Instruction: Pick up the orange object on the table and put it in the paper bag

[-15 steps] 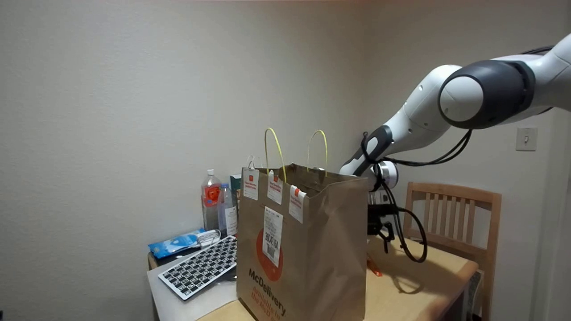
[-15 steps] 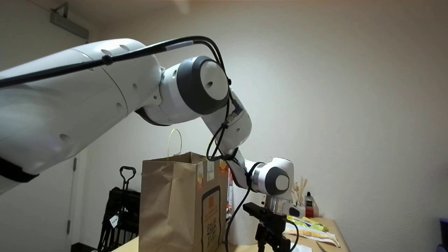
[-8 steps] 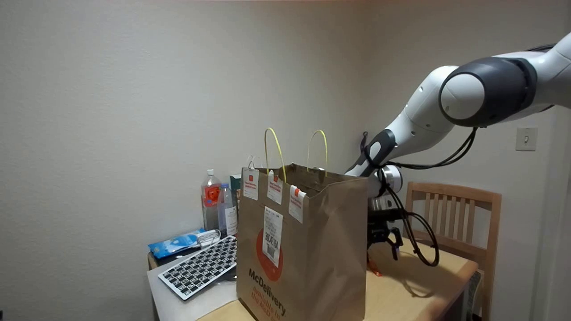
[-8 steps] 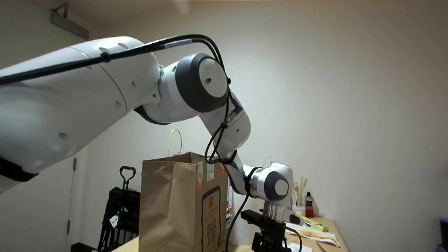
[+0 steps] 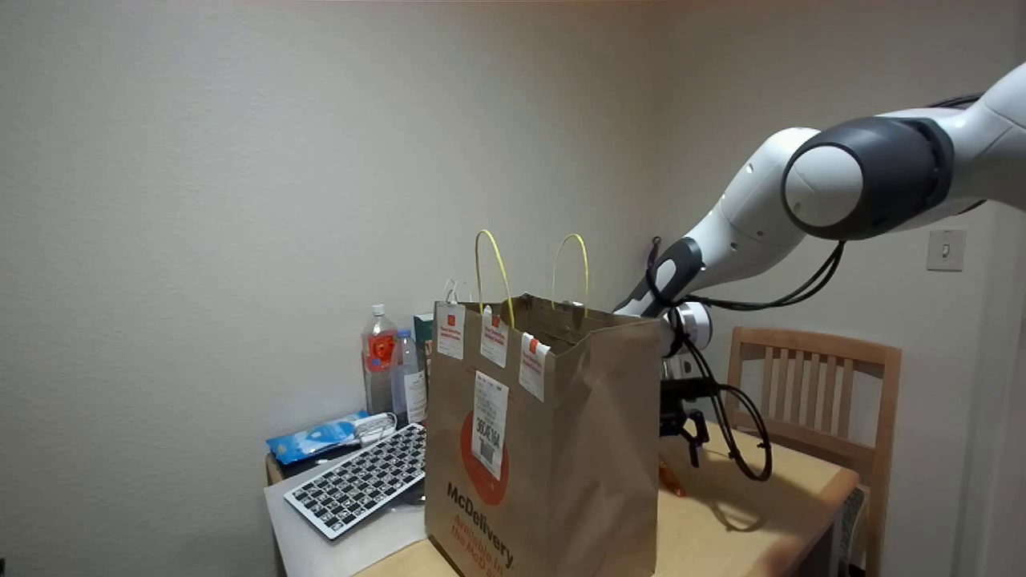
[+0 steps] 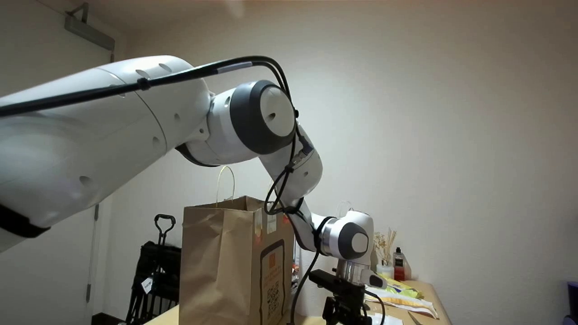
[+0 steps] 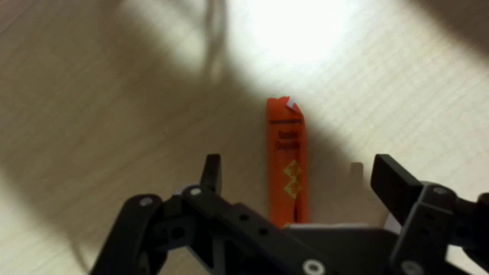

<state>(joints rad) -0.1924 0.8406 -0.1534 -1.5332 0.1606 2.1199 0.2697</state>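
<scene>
Orange object (image 7: pixel 286 164): one, on the counter (image 5: pixel 705 537); the wrist view shows it between the jaws, a gap on either side, one end hidden by them. In an exterior view a bit of it shows just right of the paper bag (image 5: pixel 545 441).
Markings on it: two yellow diamonds (image 7: pixel 293 187) and dark print (image 7: pixel 287 145).
Jaws: one pair, spread wide, above the counter, right of the bag in an exterior view.
Arm (image 5: pixel 826 180): one, white and grey, with black cables (image 6: pixel 176 77) along it.
Paper bag: one, upright, its mouth open; upper inside walls show, the bottom is hidden, so what it holds cannot be told.
Bag handles (image 5: pixel 587 276): two pale yellow loops, standing up.
Bag stickers (image 5: pixel 494 338): three, white and red, along the top edge; one long white label (image 5: pixel 490 425) below them.
Bottles (image 5: pixel 377 393): two at the far left in an exterior view, side by side, one white-capped with a red label, one blue-capped; at the far right in an exterior view, one black-capped bottle (image 6: pixel 399 271), red in its lower part.
White jar (image 6: pixel 385 271): one, left of the black-capped bottle, holding dried stems (image 6: pixel 384 246) too many to count.
Keyboard (image 5: pixel 361 481): one, on a white stand (image 5: pixel 329 557) left of the bag.
Chair (image 5: pixel 817 345): one, wooden, far right.
</scene>
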